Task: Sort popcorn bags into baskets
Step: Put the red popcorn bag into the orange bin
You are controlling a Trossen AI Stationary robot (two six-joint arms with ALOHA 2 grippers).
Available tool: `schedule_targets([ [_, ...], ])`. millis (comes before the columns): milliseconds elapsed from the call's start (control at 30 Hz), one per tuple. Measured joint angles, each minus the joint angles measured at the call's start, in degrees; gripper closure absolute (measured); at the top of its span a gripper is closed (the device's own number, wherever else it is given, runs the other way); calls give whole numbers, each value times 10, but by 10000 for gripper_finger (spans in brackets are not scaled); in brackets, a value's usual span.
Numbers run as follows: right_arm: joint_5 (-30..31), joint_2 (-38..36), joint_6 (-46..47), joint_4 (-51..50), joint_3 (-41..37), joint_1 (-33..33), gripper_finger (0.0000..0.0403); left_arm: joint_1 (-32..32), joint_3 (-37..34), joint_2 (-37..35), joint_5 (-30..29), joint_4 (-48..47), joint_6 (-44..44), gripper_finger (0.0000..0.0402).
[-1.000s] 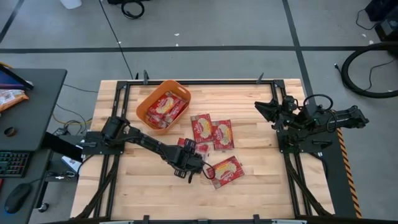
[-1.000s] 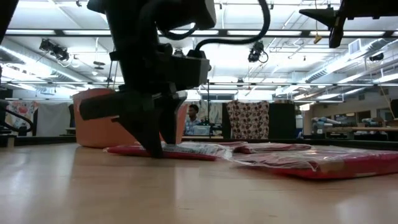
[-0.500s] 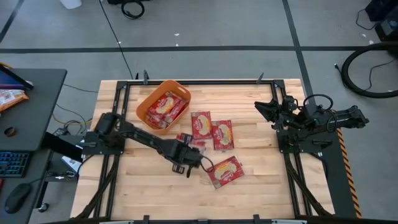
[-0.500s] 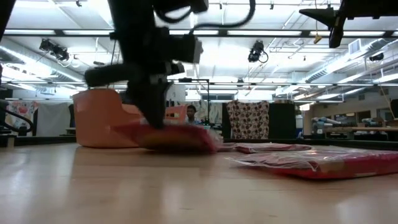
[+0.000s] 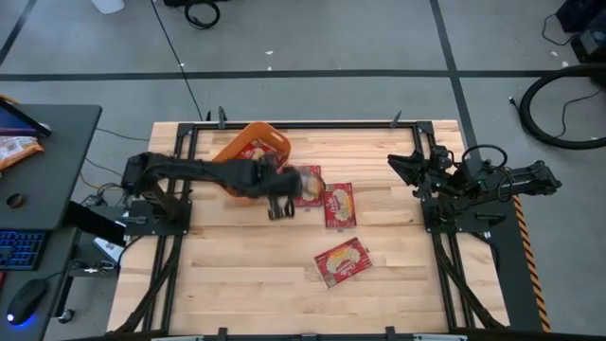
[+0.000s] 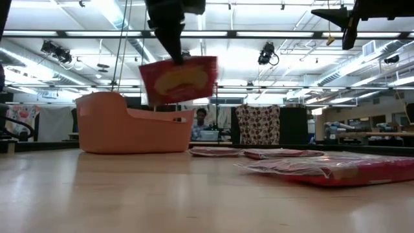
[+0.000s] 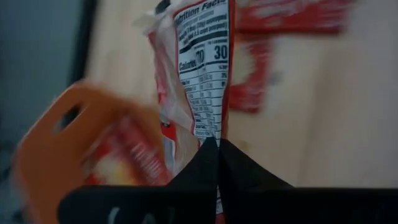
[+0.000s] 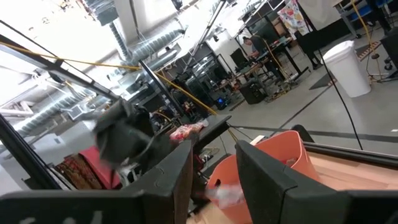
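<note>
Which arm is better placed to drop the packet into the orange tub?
The left. Its gripper already holds a popcorn packet in the air beside the orange tub, while the right gripper sits folded at the table's far side.

A black desk stands left of the wooden table, carrying a keyboard and mouse; a person sits far behind.

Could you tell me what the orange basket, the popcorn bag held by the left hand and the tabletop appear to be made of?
The orange basket looks like moulded plastic: smooth matte walls, rounded corners. The popcorn bag, pinched by the left hand, seems to be thin printed film or coated paper, since it hangs flat with a printed nutrition panel. The tabletop looks like jointed wood planks with visible grain and a light sheen.
</note>
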Motion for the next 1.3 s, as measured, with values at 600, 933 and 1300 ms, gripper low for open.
schedule_targets([
  [600, 0, 0, 2, 7, 0, 0, 273, 216, -60, 1, 34, -54, -83, 284],
  [933, 0, 0, 0, 7, 0, 0, 273, 122, -47, 18, 196, 112, 109, 240],
  [1300, 0, 0, 5, 7, 0, 0, 273, 43, -47, 134, 72, 190, 217, 236],
])
